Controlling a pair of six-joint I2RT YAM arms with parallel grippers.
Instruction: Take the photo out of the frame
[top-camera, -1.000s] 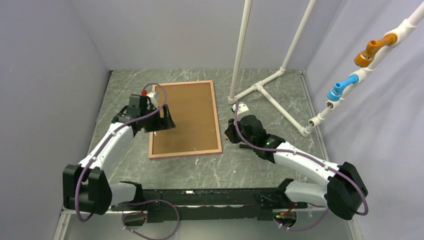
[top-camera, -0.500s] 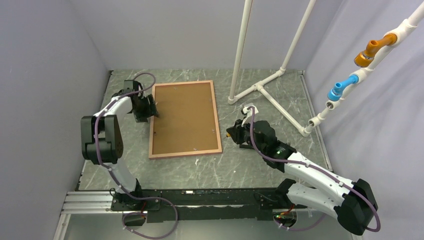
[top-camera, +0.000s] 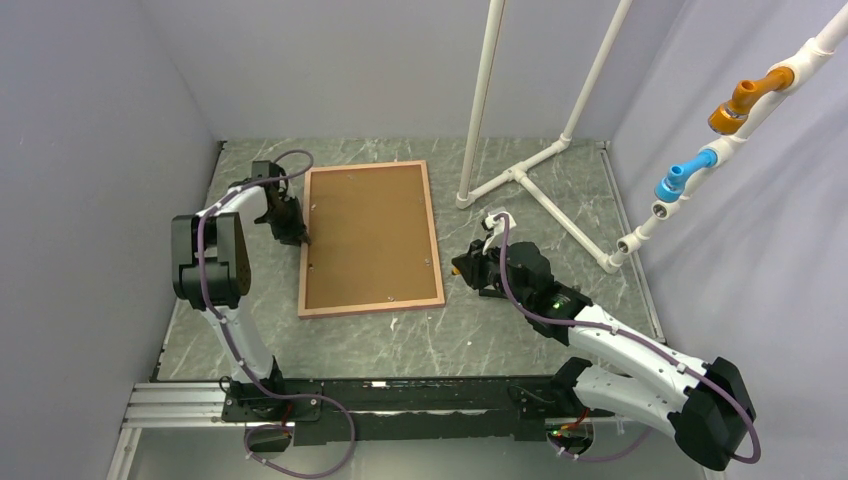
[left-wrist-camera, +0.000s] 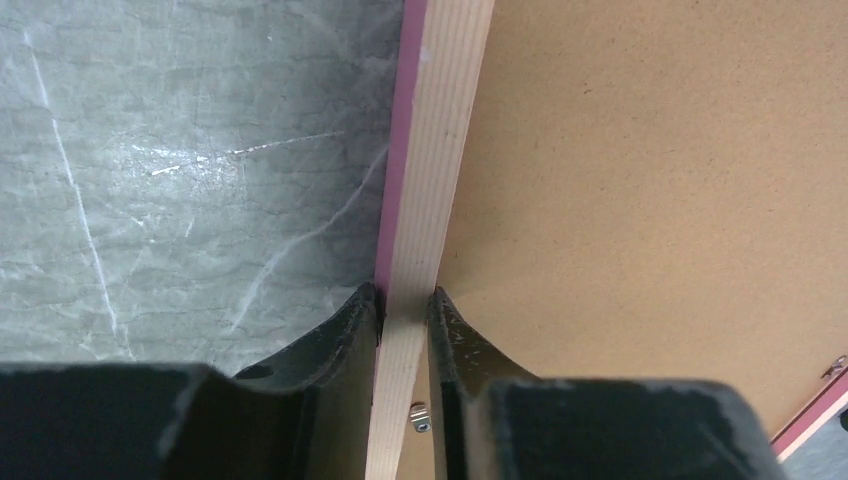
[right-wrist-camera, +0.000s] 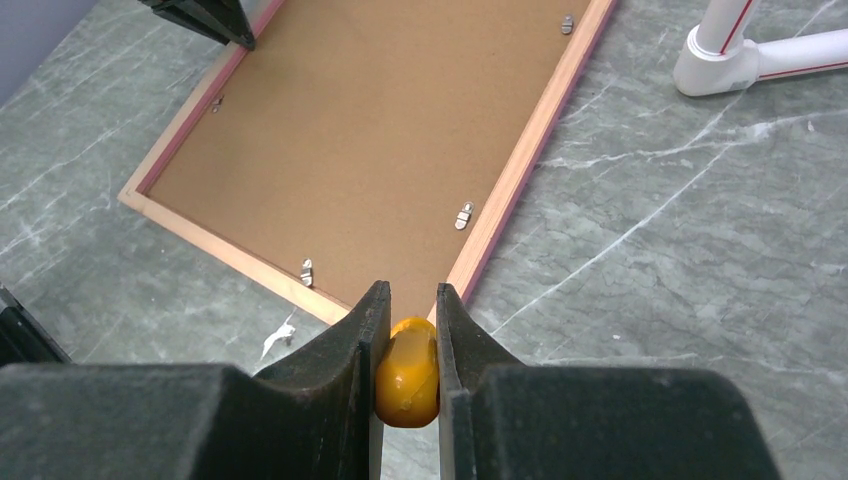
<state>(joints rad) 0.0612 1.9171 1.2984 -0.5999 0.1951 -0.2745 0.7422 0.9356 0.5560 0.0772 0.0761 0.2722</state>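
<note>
The pink frame (top-camera: 437, 268) lies back-up on the marbled grey surface (top-camera: 400, 340), its brown backing board (top-camera: 370, 235) facing the cameras, and the photo is hidden in every view. The left hand (left-wrist-camera: 404, 300) is clenched on the frame's long left rail. In its wrist view one finger (left-wrist-camera: 340, 330) presses the pink outer edge and the other sits on the inner side over the board, with the pale wood of the rail running straight ahead between them. A small metal clip (left-wrist-camera: 420, 419) shows just inside the inner finger. The right hand (right-wrist-camera: 408, 298) is off the frame, near its right corner, and grips a smooth rounded yellow object (right-wrist-camera: 406, 385) whose full shape cannot be made out. Ahead of that hand the board stretches away, with silver turn clips (right-wrist-camera: 464, 214) set along its edges. A white pipe stand (right-wrist-camera: 722, 60) rests on the surface ahead and to its right.
</note>
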